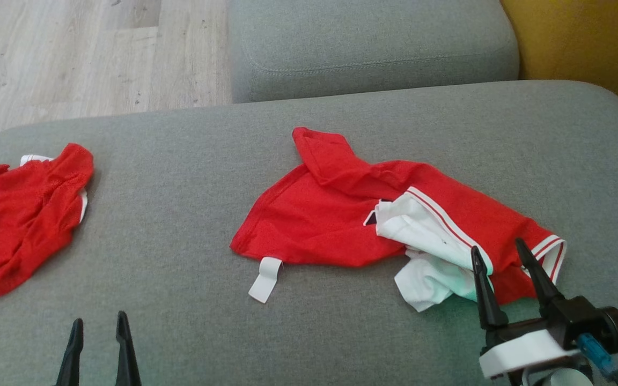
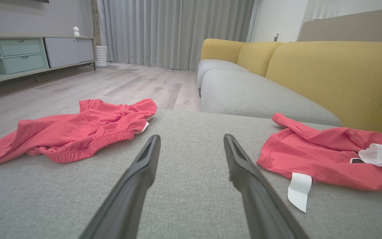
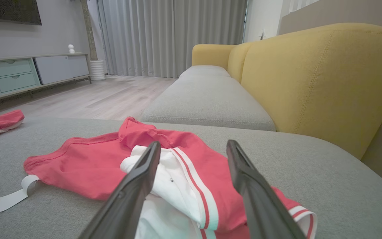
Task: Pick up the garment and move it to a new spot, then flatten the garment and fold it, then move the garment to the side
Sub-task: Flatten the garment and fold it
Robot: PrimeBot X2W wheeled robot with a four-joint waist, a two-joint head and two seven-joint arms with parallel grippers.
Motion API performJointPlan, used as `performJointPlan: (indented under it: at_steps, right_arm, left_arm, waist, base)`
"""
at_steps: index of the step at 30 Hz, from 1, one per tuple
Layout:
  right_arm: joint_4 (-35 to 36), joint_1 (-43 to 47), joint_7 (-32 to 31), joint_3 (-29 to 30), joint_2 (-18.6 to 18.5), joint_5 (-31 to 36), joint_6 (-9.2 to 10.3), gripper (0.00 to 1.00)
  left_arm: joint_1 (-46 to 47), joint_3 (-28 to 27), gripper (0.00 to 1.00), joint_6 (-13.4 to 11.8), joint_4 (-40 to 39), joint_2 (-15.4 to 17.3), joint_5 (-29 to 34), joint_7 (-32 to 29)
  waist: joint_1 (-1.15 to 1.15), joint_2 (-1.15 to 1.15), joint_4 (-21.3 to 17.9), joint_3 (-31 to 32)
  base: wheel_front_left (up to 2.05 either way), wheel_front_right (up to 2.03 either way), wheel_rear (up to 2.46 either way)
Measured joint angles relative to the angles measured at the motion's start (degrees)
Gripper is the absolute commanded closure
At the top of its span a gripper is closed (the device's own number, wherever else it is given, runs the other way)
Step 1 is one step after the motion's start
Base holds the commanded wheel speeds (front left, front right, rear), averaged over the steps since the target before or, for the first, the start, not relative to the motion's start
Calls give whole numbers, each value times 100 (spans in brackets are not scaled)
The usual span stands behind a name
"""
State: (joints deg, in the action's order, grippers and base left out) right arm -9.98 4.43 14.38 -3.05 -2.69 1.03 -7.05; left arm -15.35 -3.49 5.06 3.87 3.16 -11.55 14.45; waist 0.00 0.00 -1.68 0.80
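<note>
Garment [image 1: 319,214]: red, white-trimmed, crumpled, white lining [image 1: 421,230] turned out, white tag [image 1: 265,279] trailing; lies right of centre on the grey seat cushion [image 1: 180,161].
Right gripper [image 1: 497,245]: over the cushion's near right, fingers spread wide above the garment's striped end, gripping nothing.
Left gripper [image 1: 99,318]: at the cushion's near left edge, fingers apart, empty.
Second red garment [image 1: 19,214]: bunched at the cushion's left end.

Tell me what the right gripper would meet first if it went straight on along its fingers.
Probably the red and white garment: the open right gripper points across its striped white part. Its height above the cloth is unclear, so it might pass just over.
</note>
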Motion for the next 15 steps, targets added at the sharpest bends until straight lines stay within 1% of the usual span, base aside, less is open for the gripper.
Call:
performJointPlan:
  at_steps: [10,15]
  right_arm:
    - [-5,-2,0,-40,0,-1,0,0]
    - [-2,-48,0,-242,3,-2,0,0]
  left_arm:
    - [3,7,0,4,31,-4,1,0]
    - [277,191,0,55,162,-4,69,0]
  waist:
    - [0,0,-74,-26]
    - [0,0,-249,-104]
  base:
    - [0,0,0]
    - [0,0,0]
